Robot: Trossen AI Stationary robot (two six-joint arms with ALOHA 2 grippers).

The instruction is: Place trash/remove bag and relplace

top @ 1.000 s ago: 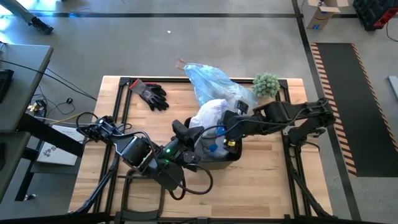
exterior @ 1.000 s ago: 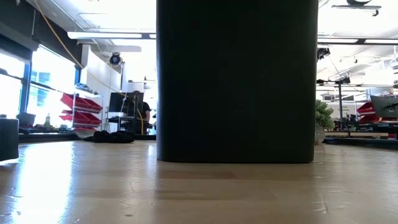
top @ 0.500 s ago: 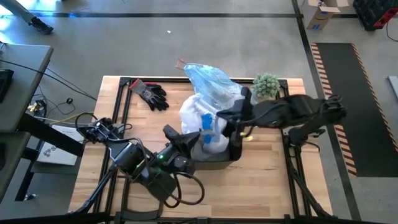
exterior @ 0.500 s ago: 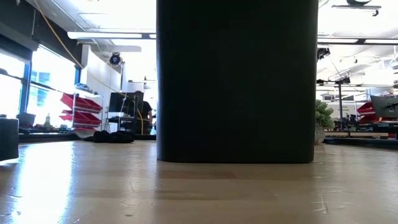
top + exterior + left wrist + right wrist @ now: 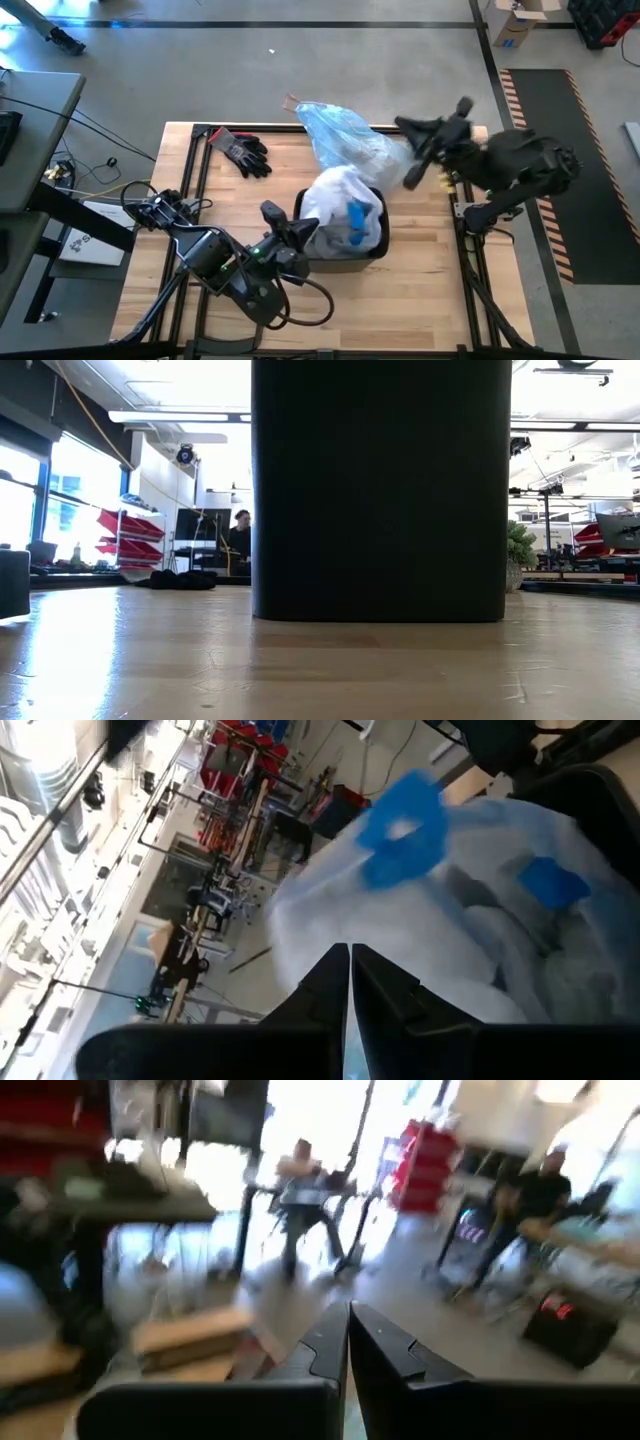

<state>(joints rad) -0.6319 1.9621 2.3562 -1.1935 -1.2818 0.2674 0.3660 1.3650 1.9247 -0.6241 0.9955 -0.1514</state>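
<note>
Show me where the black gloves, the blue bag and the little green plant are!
black gloves [image 5: 242, 152]: high view, on the palm.
blue bag [image 5: 345, 137]: high view, its crinkled middle.
green plant [image 5: 519, 548]: low view, its leaves.

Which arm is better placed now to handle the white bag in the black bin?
Left. The left gripper is shut beside the white bag at the black bin; the right gripper is raised away.

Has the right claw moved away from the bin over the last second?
Yes. In the high view the right claw has pulled back from over the black bin to the table's far right edge, by the green plant's corner, shut and empty.
</note>
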